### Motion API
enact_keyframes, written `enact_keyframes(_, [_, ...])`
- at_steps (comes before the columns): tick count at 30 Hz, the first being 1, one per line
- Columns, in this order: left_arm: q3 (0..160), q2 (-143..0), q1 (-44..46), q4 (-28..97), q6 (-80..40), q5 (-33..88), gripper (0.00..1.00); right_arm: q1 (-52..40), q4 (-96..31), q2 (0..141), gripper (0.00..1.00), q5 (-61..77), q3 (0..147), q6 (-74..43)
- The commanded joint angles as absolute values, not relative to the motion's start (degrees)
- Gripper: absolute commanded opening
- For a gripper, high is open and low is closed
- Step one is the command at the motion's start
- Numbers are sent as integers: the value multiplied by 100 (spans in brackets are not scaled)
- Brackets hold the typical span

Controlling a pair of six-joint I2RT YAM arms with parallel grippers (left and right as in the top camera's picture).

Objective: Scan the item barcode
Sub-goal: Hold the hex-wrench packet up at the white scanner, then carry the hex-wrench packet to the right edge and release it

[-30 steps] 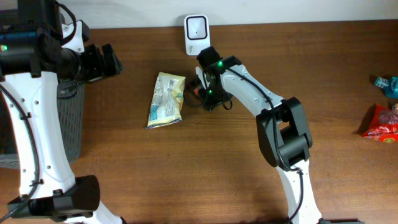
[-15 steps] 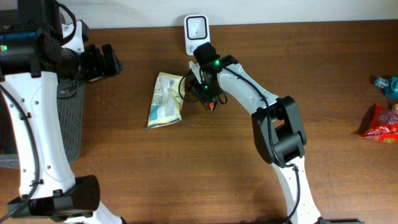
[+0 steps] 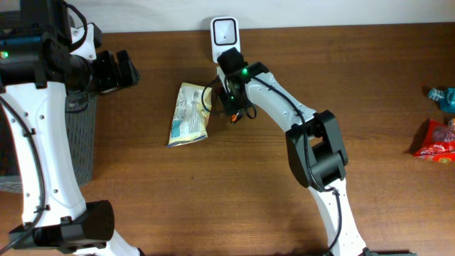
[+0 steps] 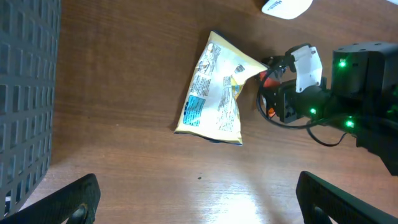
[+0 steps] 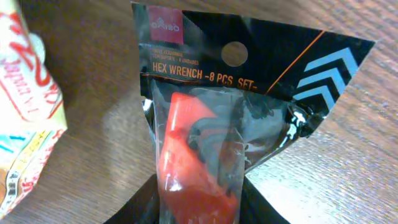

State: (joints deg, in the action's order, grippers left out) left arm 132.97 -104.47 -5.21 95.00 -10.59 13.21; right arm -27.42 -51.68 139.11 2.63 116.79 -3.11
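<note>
Clamped right hand on a hex wrench pack beside the snack bag, with left hand wide open.

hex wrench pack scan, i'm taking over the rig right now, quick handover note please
Left gripper: open, empty, hovering over the table near the basket.
Right gripper: shut on the hex wrench pack, just in front of the scanner.
Snack pouch lies flat on the table next to the right gripper.
Done: pack gripped.
Left: find the barcode, which shows in no view, and face it to the scanner.
</note>
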Motion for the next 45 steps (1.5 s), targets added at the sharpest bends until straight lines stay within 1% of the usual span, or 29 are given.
enact_keyframes(1, [13332,-10390,-515,9509,-1111,1319,99,-2764,-5290,13987,31,115,12189,-502])
enact_keyframes(4, [13332,-10390,-515,9509,-1111,1319,99,-2755,-5317,13987,31,71,12617,-502])
enact_keyframes(5, [13332,-10390,-517,9507,-1109,1319,99,-2727,-5304,13987,29,-69,12884,-502])
enact_keyframes(6, [13332,-10390,-515,9507,-1111,1321,99,-2685,-5271,13987,25,-338,13216,-499])
enact_keyframes(9, [13332,-10390,-515,9509,-1111,1319,99,-2543,-4814,13987,24,-563,13830,-478])
enact_keyframes(11, [13332,-10390,-515,9507,-1111,1319,99,-2447,-4032,13998,24,-519,13839,-480])
enact_keyframes(15, [13332,-10390,-515,9507,-1111,1319,99,-2429,-2849,14005,25,-519,13552,-502])
enact_keyframes(18, [13332,-10390,-515,9507,-1111,1319,99,-2429,-2438,14136,25,-521,13439,-578])
enact_keyframes(20, [13332,-10390,-515,9509,-1111,1319,99,-2429,-2119,14407,25,-519,13439,-1020])
enact_keyframes(25, [13332,-10390,-517,9509,-1109,1319,99,-2427,-1927,14794,27,-523,13439,-1253])
enact_keyframes(32, [13332,-10390,-515,9509,-1111,1319,99,-2318,-1929,14685,28,-523,13458,-1256])
enact_keyframes(35, [13332,-10390,-517,9509,-1111,1319,99,-2010,-2167,14245,27,-526,13476,-1343])
enact_keyframes(39, [13332,-10390,-515,9509,-1109,1319,99,-1048,-3179,13537,27,-674,13480,-2018])
enact_keyframes(43, [13332,-10390,-515,9507,-1109,1319,99,427,-4856,13244,27,-773,13480,-2574])
enact_keyframes(45, [13332,-10390,-515,9509,-1111,1319,99,1170,-5616,13260,27,-794,13478,-2646])
